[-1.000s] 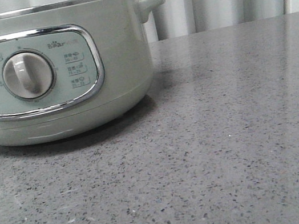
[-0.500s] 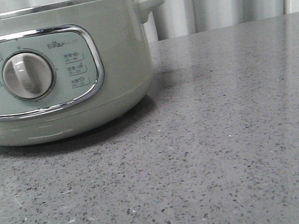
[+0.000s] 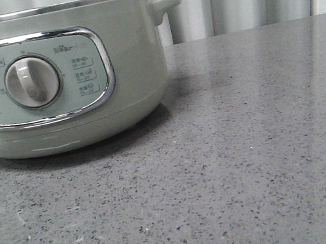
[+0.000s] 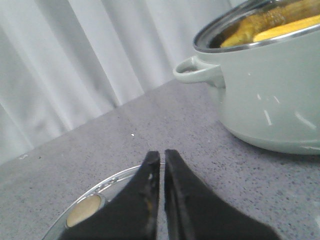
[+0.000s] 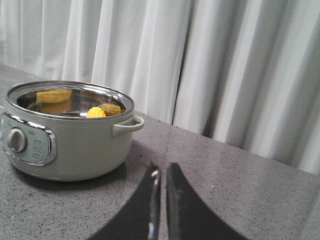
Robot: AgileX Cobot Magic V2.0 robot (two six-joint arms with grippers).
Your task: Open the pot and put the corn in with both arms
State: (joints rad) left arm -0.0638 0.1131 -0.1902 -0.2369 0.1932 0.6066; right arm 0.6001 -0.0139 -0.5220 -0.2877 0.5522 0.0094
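The pale sage-green pot [image 3: 126, 59] stands at the left of the front view with no lid on it, its dial [image 3: 32, 82] facing me. The yellow corn [image 5: 96, 113] lies inside the pot [image 5: 80, 150], with yellow reflections on the steel wall. It also shows over the rim in the left wrist view [image 4: 290, 31]. My left gripper [image 4: 162, 155] is shut and empty, low over the table beside the pot [image 4: 270, 100]. My right gripper [image 5: 161, 167] is shut and empty, well back from the pot. Neither gripper shows in the front view.
A glass lid with a steel rim [image 4: 107, 182] and a pale round knob [image 4: 82, 218] lies flat on the grey speckled table [image 3: 251, 157] under my left fingers. White curtains [image 5: 225, 65] hang behind the table.
In the front view the pot has shifted very slightly to the right. Nothing else has changed.
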